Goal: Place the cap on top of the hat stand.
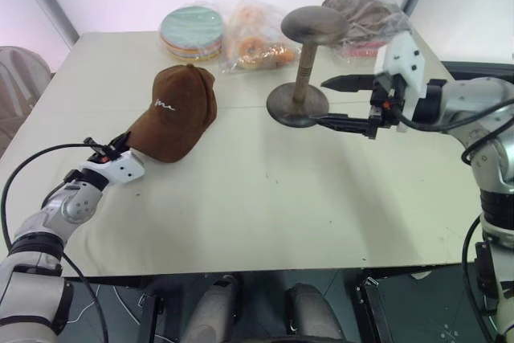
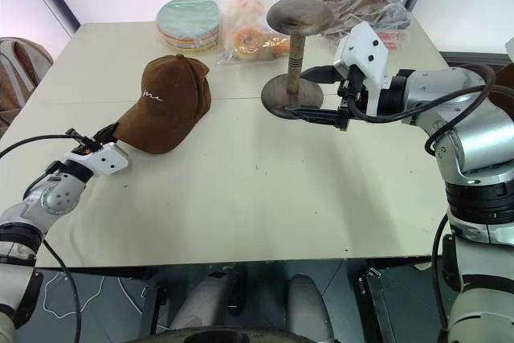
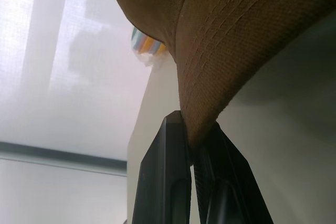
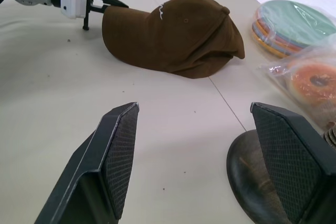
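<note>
Your left gripper [image 1: 122, 149] has its jaws pinched on the brim edge of the brown suede-like baseball cap [image 1: 178, 110], which lies on the cream table [image 1: 265, 190] at about 9 o'clock from the bronze-grey metal hat stand with the domed top [image 1: 306, 66]. Your right gripper [image 1: 344, 104] waits spread wide beside the stand, well above the table. That thin edge hold may slip as you lift, or the dangling crown could knock the stand over

We see two silver-grey metal arms with rounded joints and loose black cables looping beside them. The left gripper [image 1: 120, 149] and right gripper [image 1: 341, 102] each have a white wrist housing and two black fingers [image 4: 118, 156] with cross-hatched inner pads.
</note>
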